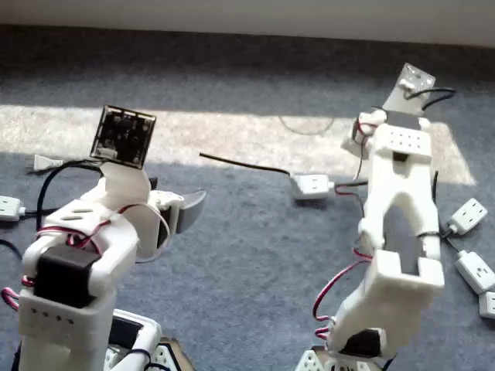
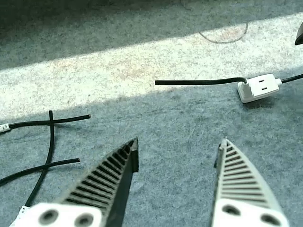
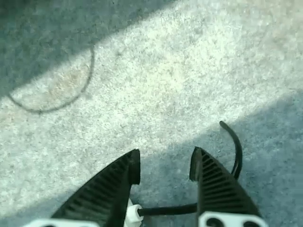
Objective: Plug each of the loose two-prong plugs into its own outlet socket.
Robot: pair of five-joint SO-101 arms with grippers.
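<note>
Seemed to be at the very start, with no plug picked up yet. Saw the left end effector (image 2: 179, 146) open wide and holding nothing, up over the grey carpet (image 2: 180, 118). Spotted one white outlet socket (image 2: 259, 87) ahead of it, with a black cord (image 2: 199, 82) running from it. Saw the right end effector (image 3: 163, 161) open a bit too, gripping nothing at its tips, with a small white piece (image 3: 133, 213) low down by it; could not name that piece for sure. Found what looked like a loose two-prong plug (image 1: 45, 162) on the carpet beyond the left arm (image 1: 85, 255), and more white sockets (image 1: 468, 215) beside the right arm (image 1: 402, 201). Guessed the next move: reach a plug, pinch its body, then line both prongs up with the slots. Noticed a bright band of sun (image 1: 232, 131) across the carpet, a faint round mark (image 3: 47, 85) in it, and a pale wall (image 1: 232, 11) at the back.
</note>
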